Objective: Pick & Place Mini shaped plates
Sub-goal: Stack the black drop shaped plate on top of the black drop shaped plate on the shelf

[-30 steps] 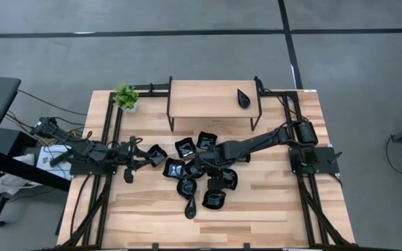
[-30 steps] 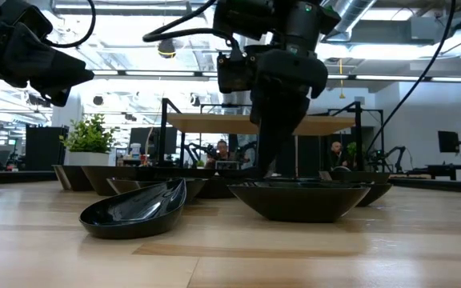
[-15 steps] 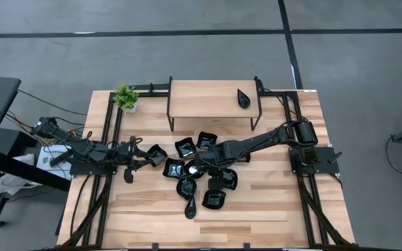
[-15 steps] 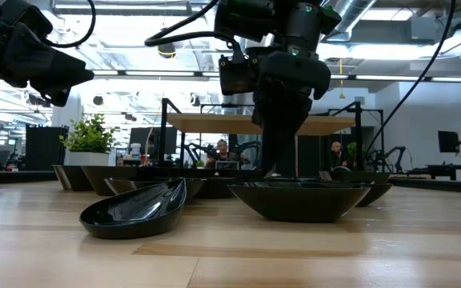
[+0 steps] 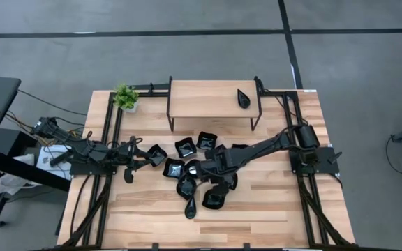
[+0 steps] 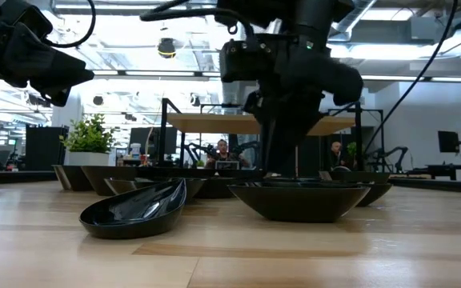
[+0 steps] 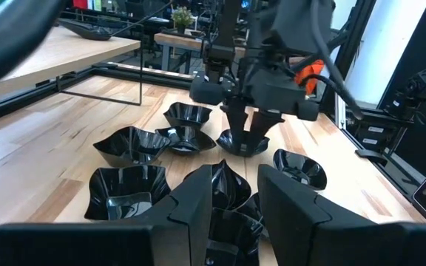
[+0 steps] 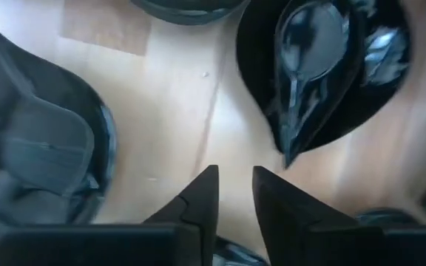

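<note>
Several glossy black mini shaped plates (image 5: 187, 167) lie clustered at mid table, resting on their bases; some overlap. One teardrop plate (image 5: 243, 97) sits on the wooden shelf (image 5: 211, 101). My right gripper (image 8: 235, 177) points steeply down over the cluster (image 5: 204, 172), open, with bare wood between its fingertips. A teardrop plate (image 8: 309, 66) lies just beyond its tips and a fluted plate (image 8: 35, 148) beside them. My left gripper (image 7: 235, 185) waits open at the cluster's left side (image 5: 137, 157), holding nothing.
A small green potted plant (image 5: 125, 96) stands at the far left corner beside the shelf. Black frame rails (image 5: 107, 139) run along the table's left and right sides. Bare wood lies near the front edge (image 5: 257, 216). People sit in the room beyond the table.
My right gripper has swung a little toward the table's near edge over the cluster and has rolled about its own axis. In the low view its lower end looks wider than before. No plate has visibly moved.
</note>
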`<state>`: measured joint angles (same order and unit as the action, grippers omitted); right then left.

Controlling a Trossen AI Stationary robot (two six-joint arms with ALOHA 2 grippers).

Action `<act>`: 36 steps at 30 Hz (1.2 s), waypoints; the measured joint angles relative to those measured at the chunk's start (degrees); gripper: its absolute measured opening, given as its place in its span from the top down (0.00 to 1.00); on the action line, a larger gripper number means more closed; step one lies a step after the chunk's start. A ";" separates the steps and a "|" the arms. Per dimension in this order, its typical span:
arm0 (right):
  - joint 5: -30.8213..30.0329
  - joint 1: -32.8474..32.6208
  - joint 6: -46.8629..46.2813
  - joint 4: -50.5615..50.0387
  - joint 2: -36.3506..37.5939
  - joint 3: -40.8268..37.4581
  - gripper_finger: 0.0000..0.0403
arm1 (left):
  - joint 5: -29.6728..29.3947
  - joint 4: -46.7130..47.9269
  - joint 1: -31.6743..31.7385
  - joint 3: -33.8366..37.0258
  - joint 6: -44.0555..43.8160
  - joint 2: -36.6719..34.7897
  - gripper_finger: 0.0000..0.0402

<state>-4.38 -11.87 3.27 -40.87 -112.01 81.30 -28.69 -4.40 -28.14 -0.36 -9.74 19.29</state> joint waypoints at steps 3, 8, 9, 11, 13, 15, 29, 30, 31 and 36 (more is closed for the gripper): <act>-4.08 -1.06 3.89 0.16 0.00 0.00 0.79 | 0.00 -0.01 0.00 0.00 0.00 0.00 0.72; -6.08 -1.71 7.74 1.45 0.00 -0.02 0.80 | 0.00 -0.11 0.00 0.00 0.00 0.00 0.72; -6.13 -1.67 8.23 1.81 -0.01 -0.02 0.81 | 0.00 -0.11 0.00 0.00 0.00 0.00 0.72; -6.14 -1.65 10.30 2.45 -0.02 -0.02 0.81 | 0.00 -0.11 0.00 0.00 0.00 0.00 0.72; -6.17 -1.65 11.70 2.78 -0.02 -0.02 0.81 | 0.00 -0.11 0.00 0.00 0.00 0.00 0.72; -6.19 -1.64 11.87 3.07 -0.02 -0.02 0.81 | 0.00 -0.11 0.00 0.00 0.00 0.00 0.72; -21.04 -5.04 6.68 -6.17 0.74 -0.07 0.81 | 0.00 -0.11 0.00 0.00 0.68 0.00 0.72; -22.61 -5.52 6.00 -7.03 1.02 -0.07 0.81 | 0.00 -0.11 0.00 0.00 0.68 0.00 0.72; -23.84 -5.88 5.29 -7.25 1.07 -0.07 0.81 | 0.00 -0.11 0.00 0.00 0.70 0.00 0.72; -27.82 -7.16 2.70 -8.01 1.05 -0.07 0.81 | 0.00 -0.30 0.00 0.00 0.72 0.00 0.72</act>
<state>-32.20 -19.04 5.97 -48.87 -110.96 81.23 -28.69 -4.71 -28.14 -0.36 -9.02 19.29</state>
